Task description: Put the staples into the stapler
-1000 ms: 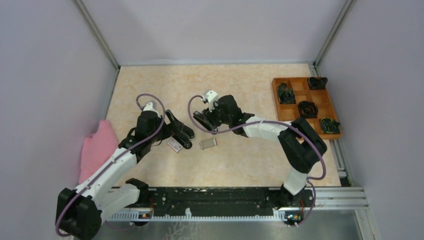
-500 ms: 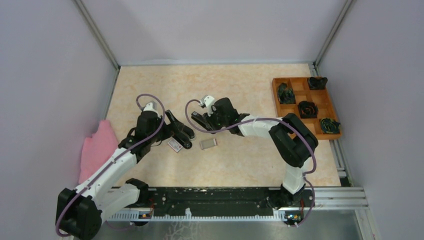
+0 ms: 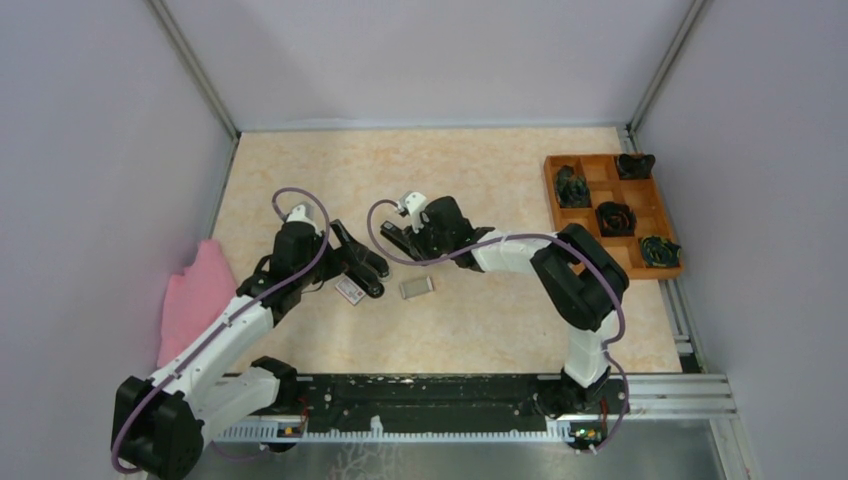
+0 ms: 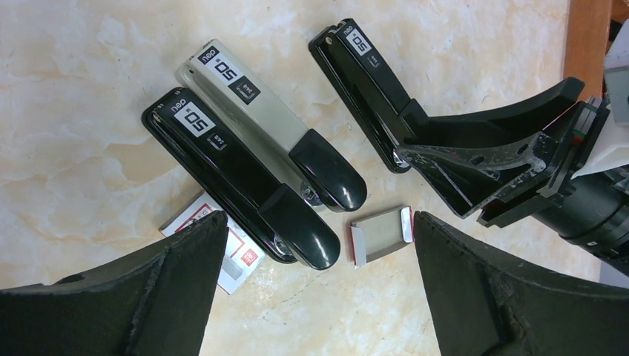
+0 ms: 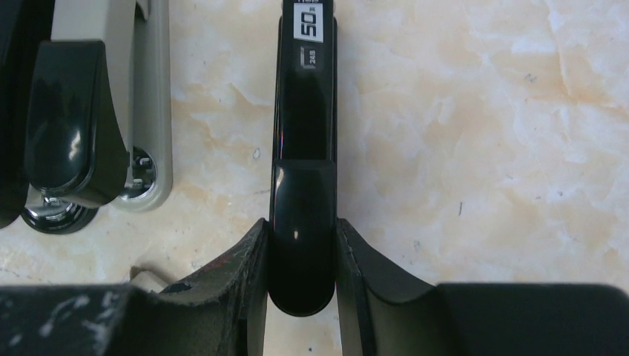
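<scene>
From above, the staples (image 3: 417,287) lie loose on the desk (image 3: 480,180) between the two arms; nothing is loaded yet. Through the left wrist, my left fingers (image 4: 148,289) hang spread wide over a black stapler (image 4: 222,163), a grey stapler (image 4: 245,96) and a red-and-white box (image 4: 241,256), with the staples just beside them. The right fingers (image 4: 482,122) pinch a third stapler (image 4: 363,74) by its front end. Through the right wrist, that third stapler (image 5: 303,185) sits clamped between both fingers, apparently closed. I judge that opening it, fetching the staples and sliding them in all remain.
</scene>
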